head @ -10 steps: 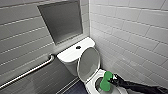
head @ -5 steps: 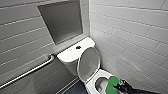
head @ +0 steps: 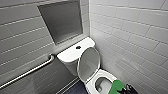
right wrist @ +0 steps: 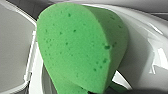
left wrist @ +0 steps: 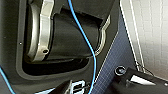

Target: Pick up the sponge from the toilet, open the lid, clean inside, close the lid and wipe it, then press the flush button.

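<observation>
The white toilet (head: 72,56) stands in the corner with its lid (head: 88,63) raised against the tank. The dark flush button (head: 78,47) sits in the middle of the tank top. My right gripper (head: 125,89) is shut on the green sponge (head: 116,86), which hangs over the near right side of the bowl (head: 102,83). The right wrist view shows the sponge (right wrist: 80,47) folded and squeezed just above the white bowl rim (right wrist: 150,45). My left gripper (left wrist: 100,86) is open with nothing in it, close to the robot's own dark body above the floor.
A metal grab bar (head: 27,72) runs along the left wall beneath a recessed niche (head: 62,21). A white tiled wall (head: 135,37) stands close on the toilet's right. The dark floor (head: 75,88) shows left of the bowl. A blue cable (left wrist: 82,37) crosses the left wrist view.
My right gripper has carried the sponge a little to the right over the bowl. The lid and the rest of the toilet have not moved.
</observation>
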